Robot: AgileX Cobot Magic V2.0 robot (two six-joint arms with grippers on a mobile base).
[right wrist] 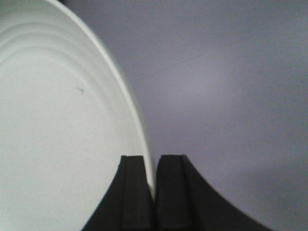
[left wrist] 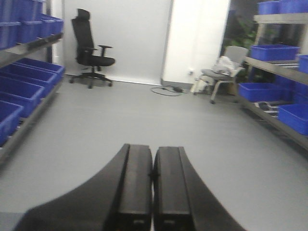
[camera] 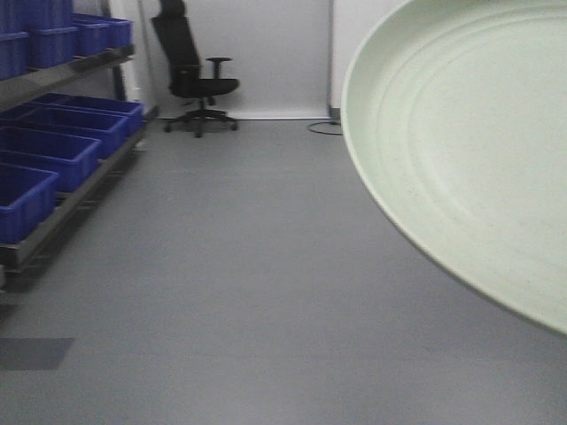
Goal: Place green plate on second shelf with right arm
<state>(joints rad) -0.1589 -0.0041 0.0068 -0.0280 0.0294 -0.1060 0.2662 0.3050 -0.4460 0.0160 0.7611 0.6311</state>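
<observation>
Front-facing view: the green plate [camera: 461,150] is filling the right side of the frame, hanging tilted and very close to the lens, its faint rings facing the camera and its lower rim cutting across the lower right corner. It is sitting clear of the grey floor [camera: 230,292] and well apart from the shelving [camera: 71,208] along the left edge, where blue bins [camera: 53,150] are lining two levels. A black office chair [camera: 190,75] is standing against the white wall at upper left of centre, with a cable [camera: 323,127] lying on the floor beside the wall. Neither gripper is showing here.

Left wrist view: the left gripper [left wrist: 153,156] is reaching in from the bottom centre, its two black fingers [left wrist: 137,183] nearly together with nothing between them. More blue bins are showing on racks at both edges, and a grey chair [left wrist: 224,72] draped in white cloth is sitting at right of centre.

Right wrist view: the right gripper [right wrist: 154,166] is rising from the bottom centre, its jaws nearly together and pinching the plate's thin rim. The plate is spreading across the left half of the frame, with blurred grey floor behind it on the right
</observation>
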